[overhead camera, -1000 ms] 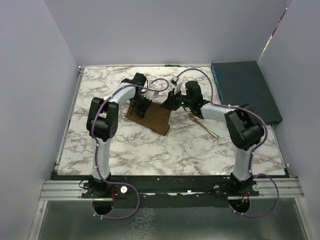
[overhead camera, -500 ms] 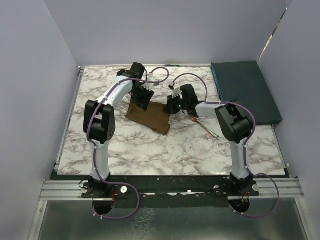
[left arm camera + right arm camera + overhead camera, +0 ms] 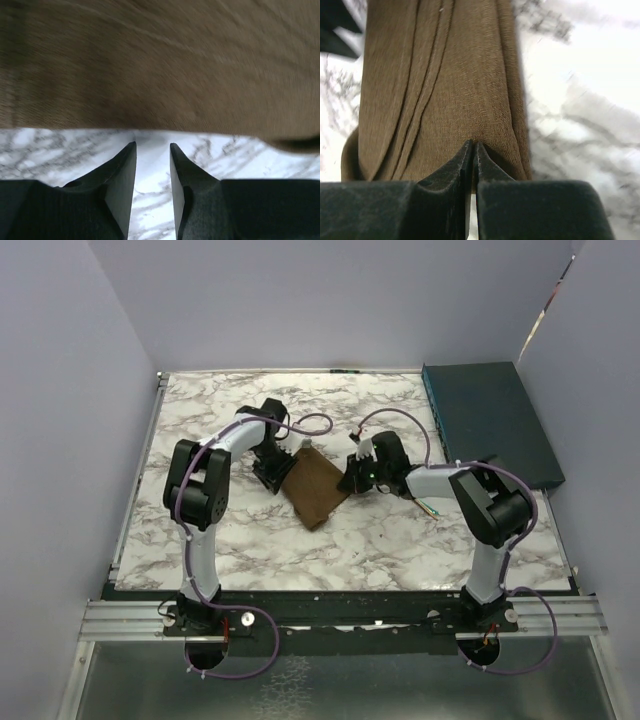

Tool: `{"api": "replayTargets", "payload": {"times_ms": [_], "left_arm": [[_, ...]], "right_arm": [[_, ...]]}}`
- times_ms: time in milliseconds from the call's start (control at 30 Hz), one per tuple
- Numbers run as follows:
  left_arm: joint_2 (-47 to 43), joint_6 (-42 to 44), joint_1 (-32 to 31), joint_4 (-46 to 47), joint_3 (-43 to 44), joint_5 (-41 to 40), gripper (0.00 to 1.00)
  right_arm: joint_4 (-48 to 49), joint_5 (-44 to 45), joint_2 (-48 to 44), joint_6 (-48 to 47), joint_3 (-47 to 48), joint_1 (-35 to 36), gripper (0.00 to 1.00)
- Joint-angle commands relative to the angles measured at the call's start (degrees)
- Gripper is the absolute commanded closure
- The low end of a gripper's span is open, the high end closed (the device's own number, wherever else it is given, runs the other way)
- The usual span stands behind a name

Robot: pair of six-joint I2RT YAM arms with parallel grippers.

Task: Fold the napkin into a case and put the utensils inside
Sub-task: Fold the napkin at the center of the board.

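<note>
The brown napkin [image 3: 315, 490] lies folded into a broad, nearly square shape on the marble table [image 3: 240, 526], turned diagonally between the two arms. My right gripper [image 3: 352, 478] is shut on its right edge. In the right wrist view the fingertips [image 3: 473, 146] pinch the folded cloth [image 3: 445, 75]. My left gripper [image 3: 272, 466] sits just left of the napkin, slightly open and empty. In the left wrist view its tips [image 3: 152, 145] stand over bare marble, just short of the cloth's edge [image 3: 160, 65]. The fork is mostly hidden under my right arm; only its handle tip [image 3: 433, 508] shows.
A dark teal flat box [image 3: 490, 420] lies at the back right of the table. Purple-grey walls close in the left, back and right sides. Both forearms lie low across the middle of the table.
The napkin has been drawn nearer and turned diagonal, held by my right gripper. My left gripper has come off the cloth and moved over to its left side.
</note>
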Motion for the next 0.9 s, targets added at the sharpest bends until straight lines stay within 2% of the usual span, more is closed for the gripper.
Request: {"api": "replayTargets", "payload": {"times_ms": [0, 367, 500, 600, 733, 867], "left_arm": [[4.9, -3.6, 0.4, 5.4, 6.5, -3.2, 0.66], [15.0, -8.1, 0.2, 3.9, 23.0, -1.6, 0.66], [14.4, -6.6, 0.5, -0.4, 26.8, -1.6, 0.65], [11.4, -4.0, 1.2, -5.2, 28.1, -0.8, 0.60], [4.1, 3.6, 1.9, -12.6, 24.2, 1.4, 0.56], [-6.9, 12.8, 1.3, -12.1, 8.1, 3.2, 0.55]], "right_arm": [[-3.4, 1.5, -3.0, 3.3, -7.3, 3.7, 0.91], [-5.6, 1.9, -11.3, 8.2, -12.7, 13.4, 0.90], [-8.9, 2.4, -14.2, 7.0, -10.0, 13.5, 0.86], [-11.5, 3.3, -15.4, 6.0, -6.1, 13.4, 0.82], [-10.9, 1.7, -14.0, 4.7, -3.1, 13.3, 0.82], [-7.3, -2.0, -10.3, 5.3, -3.2, 13.3, 0.85]]}}
